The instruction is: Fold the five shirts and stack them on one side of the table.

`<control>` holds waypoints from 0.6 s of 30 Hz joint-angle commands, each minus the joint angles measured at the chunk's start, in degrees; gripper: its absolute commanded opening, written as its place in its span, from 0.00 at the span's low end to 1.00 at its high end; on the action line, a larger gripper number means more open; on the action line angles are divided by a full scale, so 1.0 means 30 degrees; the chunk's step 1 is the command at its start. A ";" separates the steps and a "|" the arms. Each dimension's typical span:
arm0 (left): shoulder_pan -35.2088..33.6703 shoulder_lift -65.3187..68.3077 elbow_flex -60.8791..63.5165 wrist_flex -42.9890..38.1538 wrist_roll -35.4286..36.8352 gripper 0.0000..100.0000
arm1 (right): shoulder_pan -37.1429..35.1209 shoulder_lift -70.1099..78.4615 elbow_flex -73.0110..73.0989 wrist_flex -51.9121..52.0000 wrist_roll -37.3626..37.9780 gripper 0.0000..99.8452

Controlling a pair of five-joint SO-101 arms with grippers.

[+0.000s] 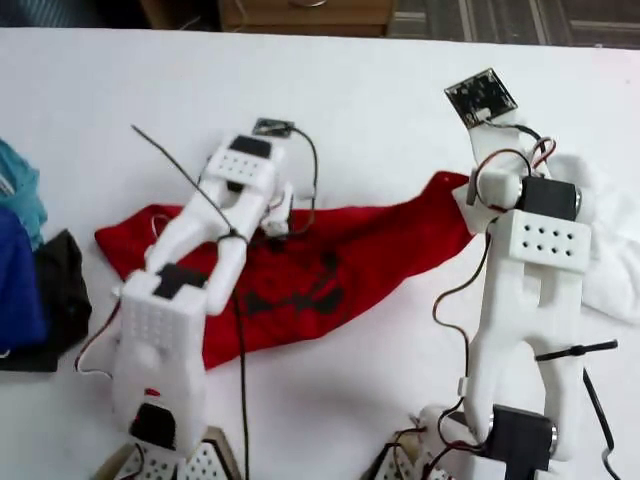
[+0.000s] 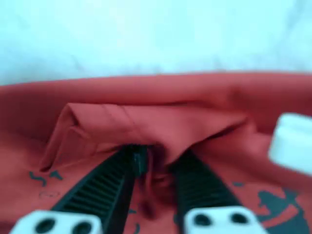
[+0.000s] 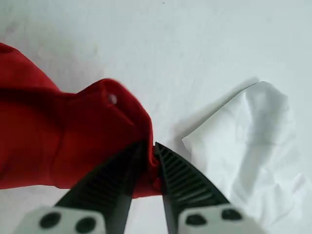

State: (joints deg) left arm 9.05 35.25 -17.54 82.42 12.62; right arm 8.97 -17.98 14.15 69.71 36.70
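Observation:
A red shirt (image 1: 340,250) with a dark print lies spread across the middle of the white table (image 1: 380,100). My left gripper (image 1: 275,215) rests on the shirt's upper middle. In the left wrist view the left gripper (image 2: 152,163) is shut on a raised fold of the red shirt (image 2: 146,122). My right gripper (image 1: 468,195) is at the shirt's right corner. The right wrist view shows the right gripper (image 3: 150,152) shut on that edge of the red shirt (image 3: 58,136), lifting it into a small peak.
A white shirt (image 1: 605,265) lies crumpled at the right, partly under the right arm, and close beside the gripped corner as the white shirt (image 3: 253,141). At the left edge sit a teal shirt (image 1: 20,190), a blue shirt (image 1: 18,280) and a black shirt (image 1: 62,290).

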 commanded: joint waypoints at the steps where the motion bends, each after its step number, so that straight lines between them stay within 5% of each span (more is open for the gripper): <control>1: 0.0059 0.0234 -0.3473 0.2051 0.0205 0.03 | 0.0132 -0.0073 -0.0088 -0.0366 0.0176 0.02; 9: 0.0059 0.0234 -0.9890 0.6271 -0.0234 0.03 | 0.0190 -0.0073 0.1407 -0.0630 0.0176 0.02; 18: -0.1788 0.0234 -1.3612 0.6593 -0.0967 0.03 | 0.3209 -0.0220 0.5011 -0.2212 0.0205 0.02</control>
State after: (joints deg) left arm 6.33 36.66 -54.81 101.41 10.15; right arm 15.47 -17.98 29.10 64.35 36.70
